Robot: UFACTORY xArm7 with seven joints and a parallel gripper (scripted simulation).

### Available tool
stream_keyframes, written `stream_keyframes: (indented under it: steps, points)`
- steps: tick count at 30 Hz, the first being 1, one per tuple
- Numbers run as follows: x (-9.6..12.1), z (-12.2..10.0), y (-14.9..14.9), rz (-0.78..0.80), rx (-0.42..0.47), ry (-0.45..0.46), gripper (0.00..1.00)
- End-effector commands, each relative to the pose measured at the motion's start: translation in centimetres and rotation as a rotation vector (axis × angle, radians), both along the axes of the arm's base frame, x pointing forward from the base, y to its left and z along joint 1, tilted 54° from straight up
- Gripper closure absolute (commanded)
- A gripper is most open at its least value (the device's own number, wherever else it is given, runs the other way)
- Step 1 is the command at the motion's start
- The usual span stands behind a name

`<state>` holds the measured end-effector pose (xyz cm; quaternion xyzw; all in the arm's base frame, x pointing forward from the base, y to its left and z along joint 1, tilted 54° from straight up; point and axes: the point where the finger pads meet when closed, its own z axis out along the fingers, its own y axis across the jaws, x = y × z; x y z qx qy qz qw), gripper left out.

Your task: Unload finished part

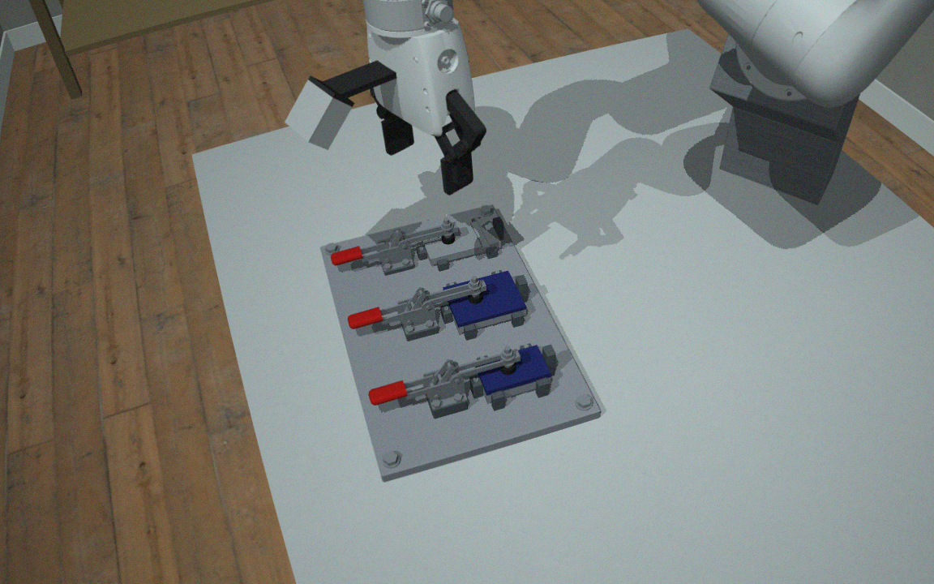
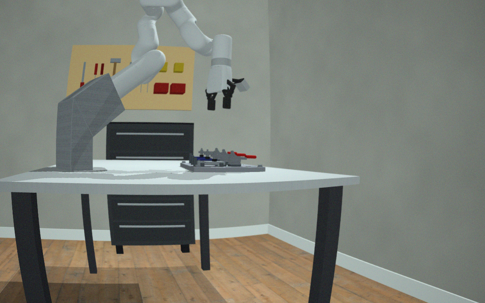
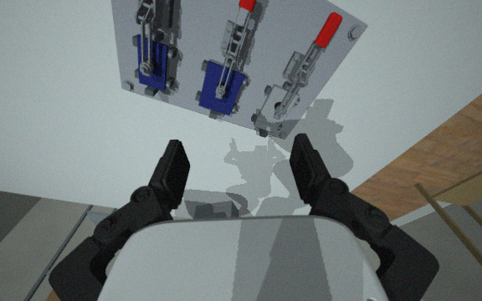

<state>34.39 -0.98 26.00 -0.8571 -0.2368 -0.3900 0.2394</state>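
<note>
A grey fixture plate (image 1: 456, 341) lies on the white table with three nests in a row, each with a red-handled toggle clamp. The far nest holds the grey finished part (image 1: 456, 250), also in the wrist view (image 3: 272, 110), with its clamp (image 1: 391, 250) down on it. The middle nest holds a blue blank (image 1: 488, 298) and the near nest another blue blank (image 1: 517, 368), each under its clamp. My gripper (image 1: 426, 156) is open and empty, high above the table beyond the plate's far end; it also shows in the wrist view (image 3: 238, 160) and the side view (image 2: 218, 102).
The robot base (image 1: 782, 138) stands at the table's far right. The fixture sits near the table's left edge, with wooden floor beyond. A drawer cabinet (image 2: 150, 180) and a tool board (image 2: 131, 77) are behind the table.
</note>
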Motion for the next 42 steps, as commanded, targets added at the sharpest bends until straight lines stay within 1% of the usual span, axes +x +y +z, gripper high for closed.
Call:
stream_keyframes:
  steps: [1,7,9,10,11,28,29,42]
  points:
    - [0.4,-3.3,-2.5,-0.099,0.094,0.094,0.00]
    - [-0.1,-6.4,-4.8,-0.203,0.171,0.182,0.00]
    - [-0.1,-6.4,-4.8,-0.203,0.171,0.182,0.00]
    - [-0.4,-7.4,-5.5,-0.239,0.195,0.211,0.00]
    - [-0.6,-7.9,-5.9,-0.256,0.207,0.224,0.00]
    - [-0.6,-8.0,-6.0,-0.260,0.209,0.227,0.00]
    - [-0.6,-8.0,-6.0,-0.260,0.209,0.227,1.00]
    - [-0.6,-8.0,-6.0,-0.260,0.209,0.227,1.00]
